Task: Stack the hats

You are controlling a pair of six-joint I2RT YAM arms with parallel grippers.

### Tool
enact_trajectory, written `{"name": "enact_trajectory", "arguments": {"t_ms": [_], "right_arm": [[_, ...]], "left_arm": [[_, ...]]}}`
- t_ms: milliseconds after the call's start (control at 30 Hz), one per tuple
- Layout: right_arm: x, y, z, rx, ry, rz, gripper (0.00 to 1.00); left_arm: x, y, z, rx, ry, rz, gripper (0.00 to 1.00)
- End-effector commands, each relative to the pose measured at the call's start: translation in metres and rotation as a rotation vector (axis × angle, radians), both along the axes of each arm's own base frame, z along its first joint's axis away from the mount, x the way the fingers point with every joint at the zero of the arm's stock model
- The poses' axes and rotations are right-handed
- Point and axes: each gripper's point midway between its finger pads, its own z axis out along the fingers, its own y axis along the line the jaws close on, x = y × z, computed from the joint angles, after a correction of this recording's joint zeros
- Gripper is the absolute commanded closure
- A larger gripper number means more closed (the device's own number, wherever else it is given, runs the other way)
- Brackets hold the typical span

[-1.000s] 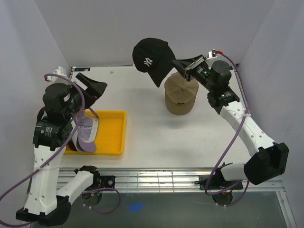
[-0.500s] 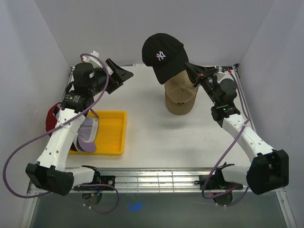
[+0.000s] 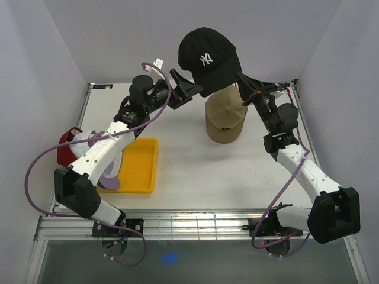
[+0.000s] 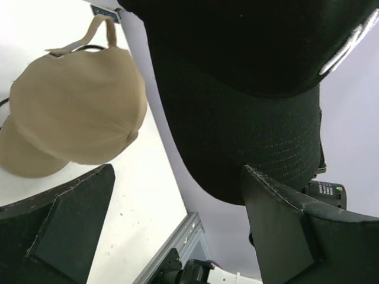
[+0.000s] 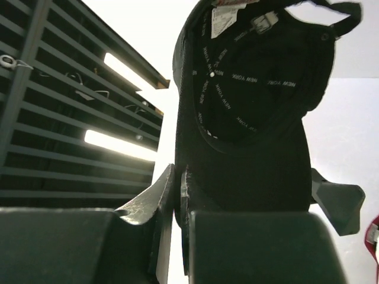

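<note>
From the top camera, the right hand [image 3: 241,78] holds a black cloth cap with a white NY logo [image 3: 208,58] up in the air. This black cap hangs over a tan cloth cap [image 3: 225,121], which stands tall near the back of the white table [image 3: 201,171]. The left hand [image 3: 185,90] is up beside the black cap, on its left side, with its fingers spread. A red cloth cap [image 3: 67,147] sits at the left edge of the table. Next to it is a flat yellow tray [image 3: 142,168]. A white cap with a purple brim [image 3: 110,177] lies in the tray, partly hidden by the left arm.

From the left wrist camera, the left hand [image 4: 177,171] has its two fingers wide apart and nothing is pinched. The black cap [image 4: 237,89] fills the top, and its brim points down toward the gap. I cannot tell if a finger touches the brim. The tan cap [image 4: 77,106] is off to the left, apart from the black one.

From the right wrist camera, the right hand [image 5: 179,189] has its two fingers pressed together on the brim of the black cap [image 5: 254,89]. The inside of the cap shows, with tape that says NEW YORK. One finger [image 5: 337,200] of the left hand shows past the brim on the right.
</note>
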Motion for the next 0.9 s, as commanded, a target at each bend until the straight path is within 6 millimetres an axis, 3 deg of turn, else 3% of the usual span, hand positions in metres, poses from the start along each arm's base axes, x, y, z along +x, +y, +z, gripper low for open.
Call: {"name": "enact_trajectory", "arguments": {"t_ms": [0,467,667,867], "right_arm": [[-0.020,-0.014,0.039,0.101,-0.117,-0.002,0.92],[-0.028,-0.016,0.038,0.143,-0.108,0.027,0.92],[-0.030,-0.016,0.036,0.134,-0.110,0.033,0.92],[-0.036,-0.010,0.016,0.052,-0.092,0.032,0.92]], "left_arm": [[-0.009,-0.010,0.061,-0.137,-0.157,-0.035,0.02],[-0.021,-0.032,0.093,-0.278,-0.267,-0.084,0.03],[-0.027,-0.040,0.099,-0.297,-0.268,-0.117,0.20],[-0.028,-0.041,0.104,-0.320,-0.252,-0.124,0.47]]}}
